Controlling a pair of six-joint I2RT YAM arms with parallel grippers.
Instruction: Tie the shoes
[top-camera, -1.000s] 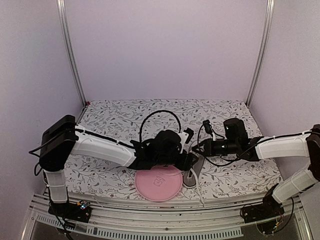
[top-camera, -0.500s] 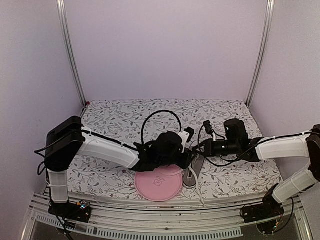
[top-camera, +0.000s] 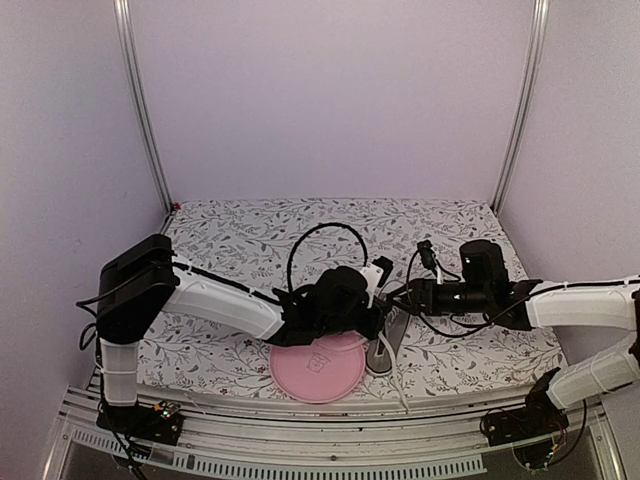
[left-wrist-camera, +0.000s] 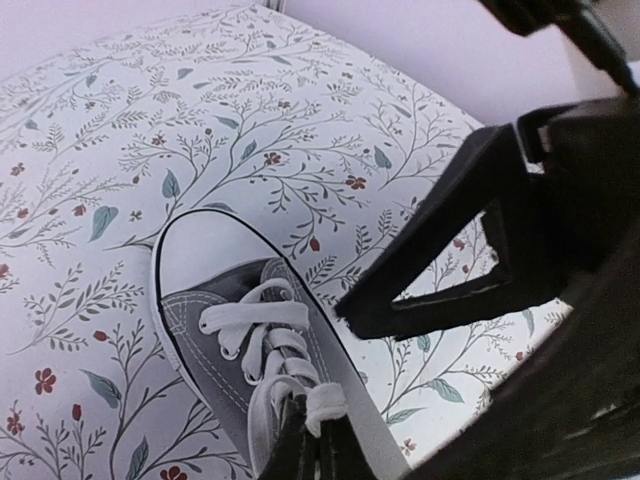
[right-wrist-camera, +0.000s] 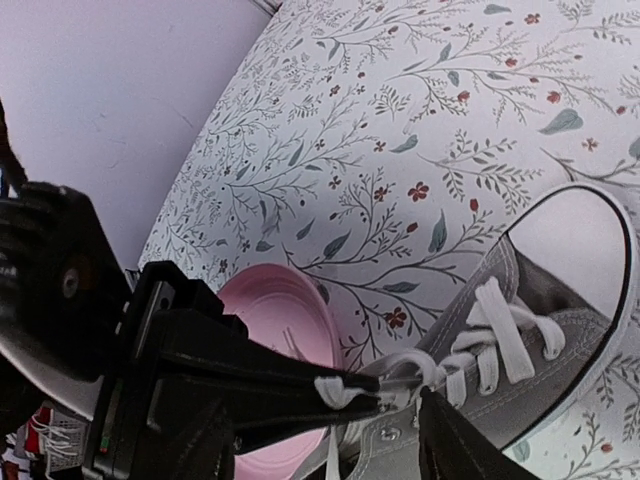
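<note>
Over the sneaker, the left gripper clamps a white lace in its jaws; the right gripper has jaws parted, empty

Sneaker on the table, near its front edge, just right of the plate. Left gripper above the sneaker, reaching in from the left, a lace between its tips. Right gripper just behind it, reaching in from the right.

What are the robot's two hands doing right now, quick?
Left gripper: closed, pinching the white shoelace.
Right gripper: open, holding nothing.
</note>
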